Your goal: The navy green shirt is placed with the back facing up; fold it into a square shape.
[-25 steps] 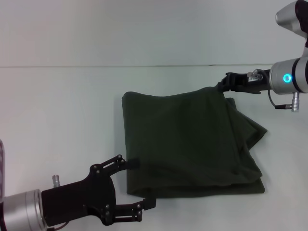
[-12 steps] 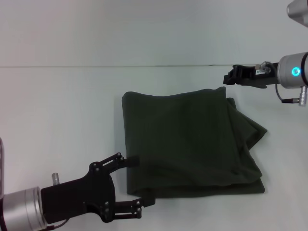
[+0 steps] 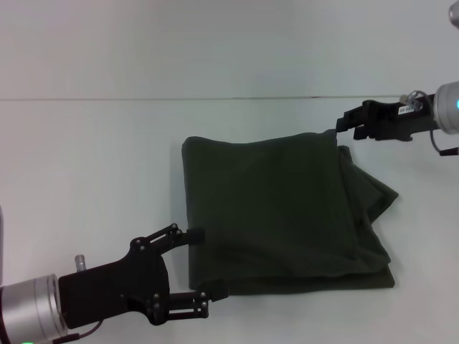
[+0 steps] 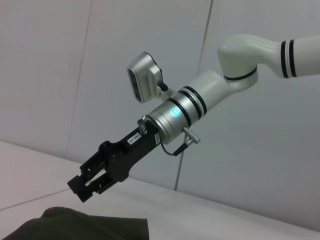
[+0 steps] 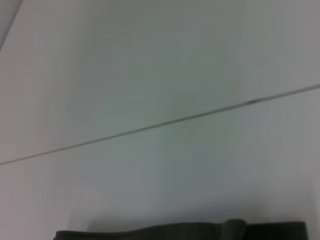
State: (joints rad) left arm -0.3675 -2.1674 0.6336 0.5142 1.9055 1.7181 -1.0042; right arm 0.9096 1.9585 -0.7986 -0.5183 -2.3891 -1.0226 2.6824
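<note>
We observe that the right gripper, which a second ago was pressed against the far right corner of the navy green shirt, has withdrawn toward the right edge of the table and now hovers just off that corner, apart from the cloth. In the left wrist view the same right gripper shows its fingers parted with nothing between them, above the shirt's far edge. We judge from this that the corner has been released and that the fold it carried is set down. The shirt lies near the middle of the table as a roughly square, layered stack, plain side up; loose layers project from under the top panel along its right side, so we judge the square to be nearly formed but not yet tidy. The left gripper sits at the shirt's near left corner with its jaws spread wide, one finger at the left edge and the other at the near edge. It has shifted slightly toward the far left of the table over the last second. The cloth corner lies at the mouth of these jaws, not clamped. The right wrist view shows only a strip of the shirt against bare table.
</note>
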